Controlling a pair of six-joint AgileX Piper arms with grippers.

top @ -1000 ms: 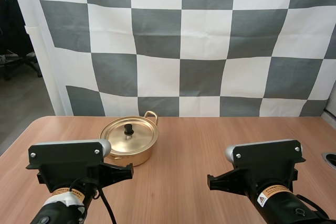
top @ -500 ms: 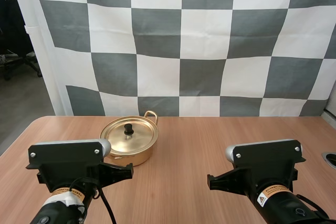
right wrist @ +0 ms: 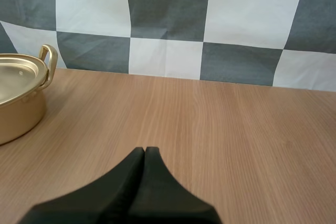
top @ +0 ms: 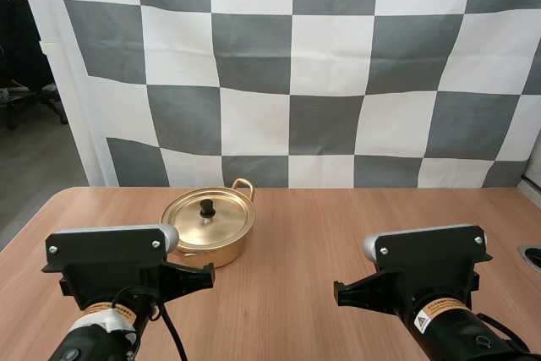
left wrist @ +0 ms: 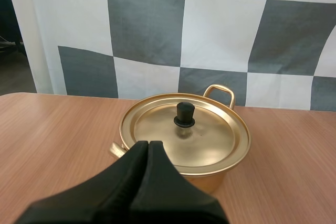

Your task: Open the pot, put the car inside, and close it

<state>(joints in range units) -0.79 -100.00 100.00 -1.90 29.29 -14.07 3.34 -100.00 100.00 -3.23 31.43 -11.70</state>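
Observation:
A gold pot (top: 209, 227) stands on the wooden table, left of centre, its lid (top: 208, 214) on with a black knob (top: 206, 207) on top. In the left wrist view the pot (left wrist: 185, 139) sits straight ahead of my left gripper (left wrist: 147, 143), whose fingers lie together as one dark wedge, short of the rim. My right gripper (right wrist: 145, 149) is shut on nothing over bare table, with the pot (right wrist: 21, 95) and its loop handle (right wrist: 48, 65) off to its side. Both arms sit near the front edge in the high view.
The table (top: 338, 226) stretches wide to the right of the pot. A round dark fitting (top: 531, 257) lies at the table's right edge.

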